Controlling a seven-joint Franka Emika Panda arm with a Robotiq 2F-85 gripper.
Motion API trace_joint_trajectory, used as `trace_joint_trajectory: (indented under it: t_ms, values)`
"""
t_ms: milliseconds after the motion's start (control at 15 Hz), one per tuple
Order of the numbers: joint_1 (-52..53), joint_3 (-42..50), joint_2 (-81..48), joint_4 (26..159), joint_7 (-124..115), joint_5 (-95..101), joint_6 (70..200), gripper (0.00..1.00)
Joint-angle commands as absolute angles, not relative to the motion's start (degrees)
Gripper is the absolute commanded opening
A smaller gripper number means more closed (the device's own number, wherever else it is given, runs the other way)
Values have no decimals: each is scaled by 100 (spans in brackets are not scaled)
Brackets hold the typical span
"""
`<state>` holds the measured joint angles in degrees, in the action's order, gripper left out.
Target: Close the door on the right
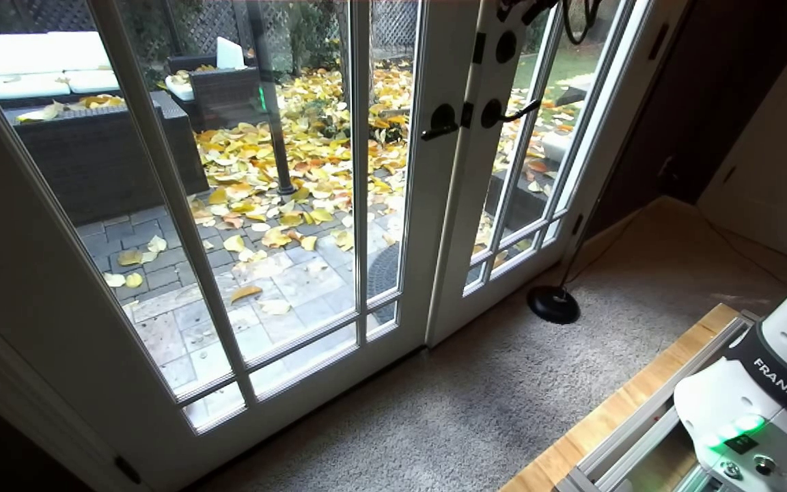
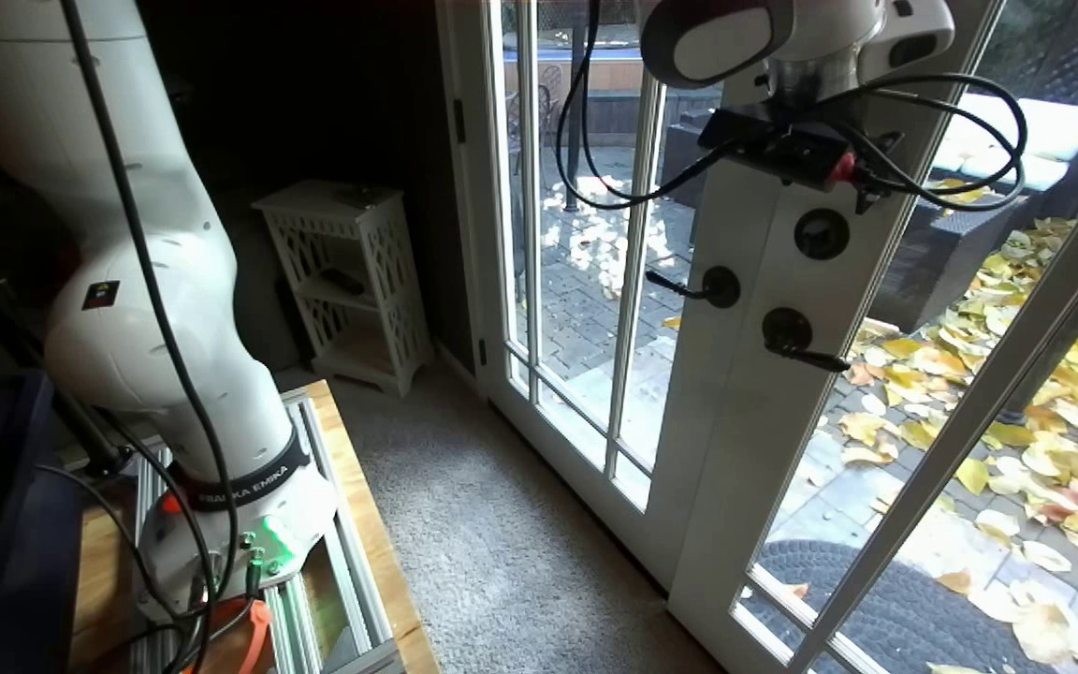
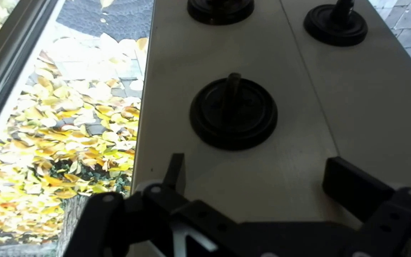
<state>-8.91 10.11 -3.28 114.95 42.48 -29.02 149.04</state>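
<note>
The door is a white-framed glazed leaf with a dark deadbolt and long lever. It also shows in an exterior view and the wrist view. In an exterior view its edge with dark latch plates shows beside the matching leaf. The deadbolt lies just beyond my fingertips. The lever sits below the deadbolt; only its round base shows in the wrist view. My gripper is open and empty, in front of the door's stile above the deadbolt. I cannot tell whether it touches.
The matching leaf's lever sticks out beside the seam. Cables loop around my wrist. A black round stand base is on the carpet near the doors. A white shelf stands by the dark wall.
</note>
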Motion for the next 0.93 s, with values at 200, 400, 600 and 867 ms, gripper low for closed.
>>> trace_joint_trajectory:
  t_ms: [200,400,600,867]
  values:
    - [-905,805,-808,10815,5976,-5057,15247,100]
    - [-916,793,-875,10705,6580,-5803,15208,100]
    - [-897,781,-938,10606,7043,-6399,15195,100]
    - [-864,732,-1016,10445,7360,-6992,15190,68]
